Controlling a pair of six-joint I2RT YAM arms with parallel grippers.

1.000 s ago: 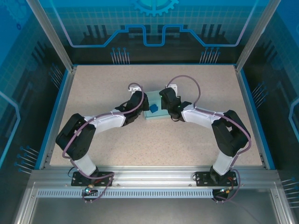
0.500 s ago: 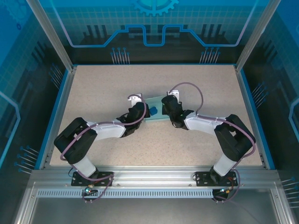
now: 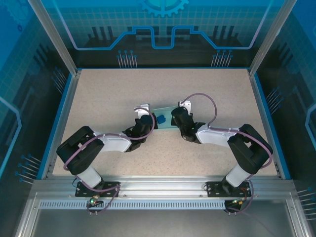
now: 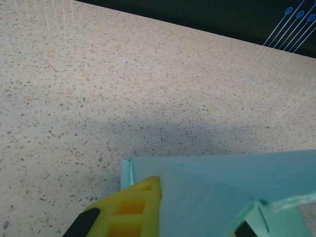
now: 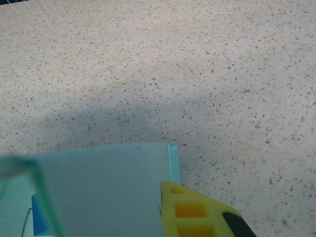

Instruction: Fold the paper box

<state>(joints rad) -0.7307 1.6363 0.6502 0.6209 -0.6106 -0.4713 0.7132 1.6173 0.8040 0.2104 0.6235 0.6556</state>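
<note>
The paper box [image 3: 167, 116] is a pale cyan card piece held between my two grippers at mid-table. My left gripper [image 3: 153, 120] is shut on its left end. In the left wrist view a yellow finger [image 4: 133, 207] lies against the paper box [image 4: 222, 182], with the left gripper [image 4: 164, 185] pinching the card and its other finger hidden behind it. My right gripper [image 3: 173, 118] is shut on the right end. From the right wrist, a yellow finger [image 5: 192, 210] presses the edge of the paper box [image 5: 103, 187] at the right gripper [image 5: 161, 191]. A loose flap [image 4: 276, 205] sticks up.
A tiny dark blue cube [image 3: 160, 118] sits at the box between the grippers, and its corner [image 5: 39, 222] shows through the card. The speckled table [image 3: 108, 94] is ringed by a blue rim [image 3: 64, 118] and aluminium posts [image 3: 54, 37].
Both wrists have sunk lower and shifted slightly toward the bases. The box now shows as a narrower strip between them. Both grips stay shut.
</note>
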